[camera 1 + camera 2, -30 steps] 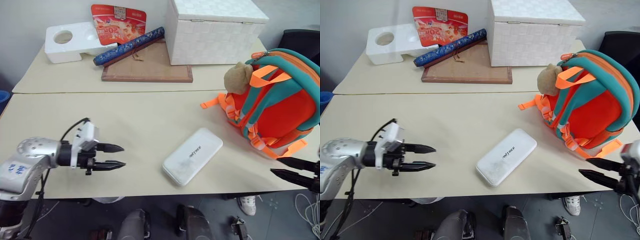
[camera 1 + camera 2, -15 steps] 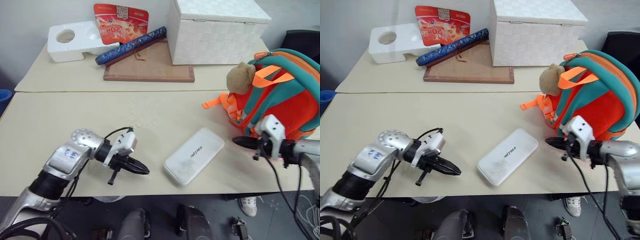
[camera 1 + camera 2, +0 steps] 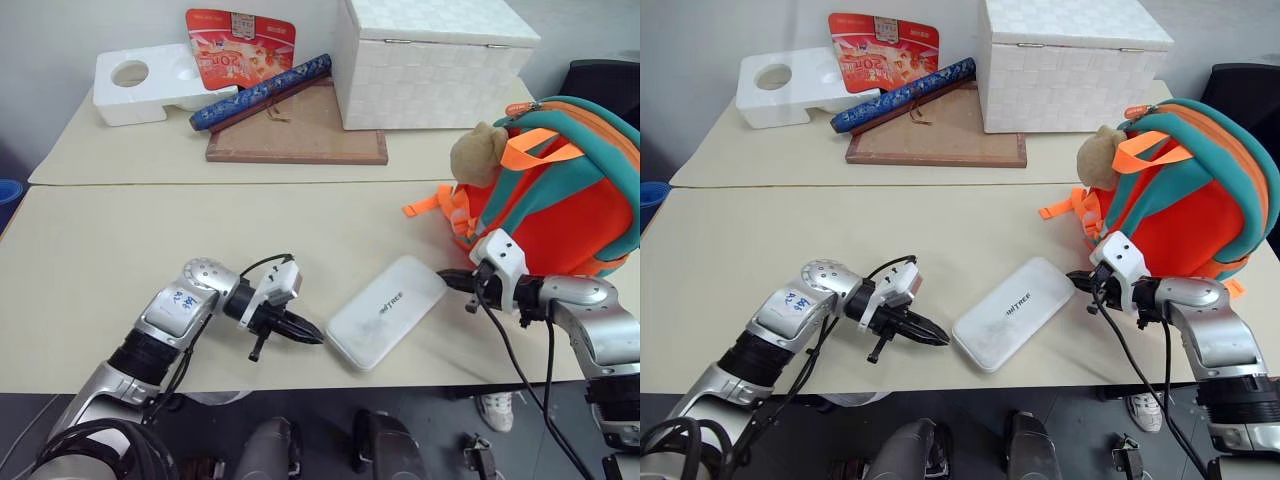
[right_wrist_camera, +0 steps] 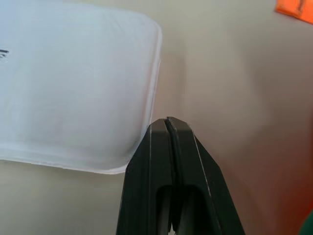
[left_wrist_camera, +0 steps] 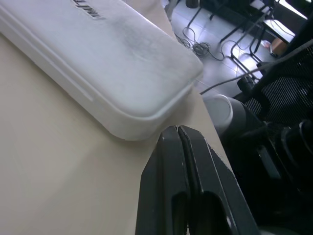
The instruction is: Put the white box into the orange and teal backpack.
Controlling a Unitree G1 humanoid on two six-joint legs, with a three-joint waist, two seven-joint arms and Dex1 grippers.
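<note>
White box [image 3: 386,311] lies flat on the table [image 3: 150,240] betw. both grippers — long axis running from left gripper [image 3: 316,337] (fingers pressed together, at the near end) diagonally up to right gripper [image 3: 443,277], likewise closed, at the far corner — backpack [image 3: 560,200] just behind the rt arm.

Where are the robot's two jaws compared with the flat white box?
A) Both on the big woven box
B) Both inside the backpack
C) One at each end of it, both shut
C: the left gripper and right gripper sit shut at opposite ends of the white box.
</note>
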